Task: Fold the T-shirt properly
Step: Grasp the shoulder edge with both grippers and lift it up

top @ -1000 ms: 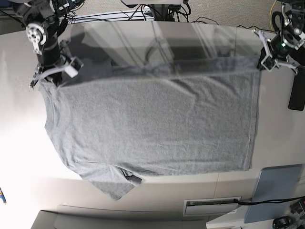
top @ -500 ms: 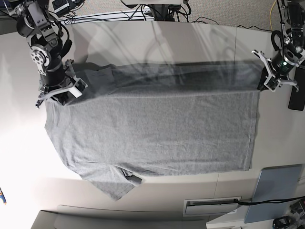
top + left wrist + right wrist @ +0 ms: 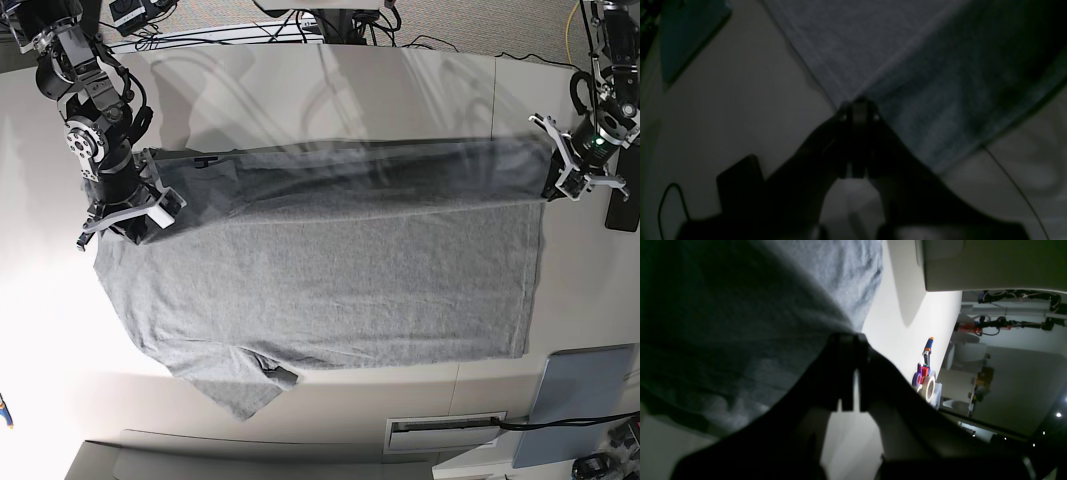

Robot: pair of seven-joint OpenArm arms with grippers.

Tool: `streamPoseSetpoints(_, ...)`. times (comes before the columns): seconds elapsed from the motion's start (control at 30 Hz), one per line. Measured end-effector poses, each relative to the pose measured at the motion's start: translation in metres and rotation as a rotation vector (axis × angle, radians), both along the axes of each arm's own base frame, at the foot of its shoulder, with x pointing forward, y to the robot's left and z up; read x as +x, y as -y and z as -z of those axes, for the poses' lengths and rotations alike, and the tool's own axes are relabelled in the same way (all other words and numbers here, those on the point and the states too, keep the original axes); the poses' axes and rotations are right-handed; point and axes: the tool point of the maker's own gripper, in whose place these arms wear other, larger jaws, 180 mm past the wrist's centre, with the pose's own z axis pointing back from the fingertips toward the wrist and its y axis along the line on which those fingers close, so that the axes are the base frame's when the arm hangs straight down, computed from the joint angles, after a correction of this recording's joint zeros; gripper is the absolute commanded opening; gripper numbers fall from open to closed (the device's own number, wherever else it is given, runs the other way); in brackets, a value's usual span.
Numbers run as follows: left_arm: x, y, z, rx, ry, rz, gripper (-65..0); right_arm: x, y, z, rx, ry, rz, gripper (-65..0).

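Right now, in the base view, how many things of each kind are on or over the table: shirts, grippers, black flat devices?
T-shirt: 1
Grippers: 2, left gripper and right gripper
Black flat device: 1
Total: 4

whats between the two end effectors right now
The lifted edge of the T-shirt stretches from the right end effector to the left end effector; nothing else lies there, as the base view shows.
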Motion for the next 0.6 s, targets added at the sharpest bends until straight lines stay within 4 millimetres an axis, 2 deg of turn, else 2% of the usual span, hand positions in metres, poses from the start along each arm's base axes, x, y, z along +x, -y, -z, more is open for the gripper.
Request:
streamPoseSetpoints(0.5, 0.005, 0.0, -0.003, 0.0, 0.014, 0.0, -65.0, 0.0, 0.0, 0.0, 0.001, 0.001, -0.001, -65.0)
streamPoseSetpoints(0.6, 0.011, 0.001, -0.008, -0.001, 0.031, 0.003, -65.0, 0.0, 0.0, 0.0, 0.0, 0.001, -0.001, -65.0)
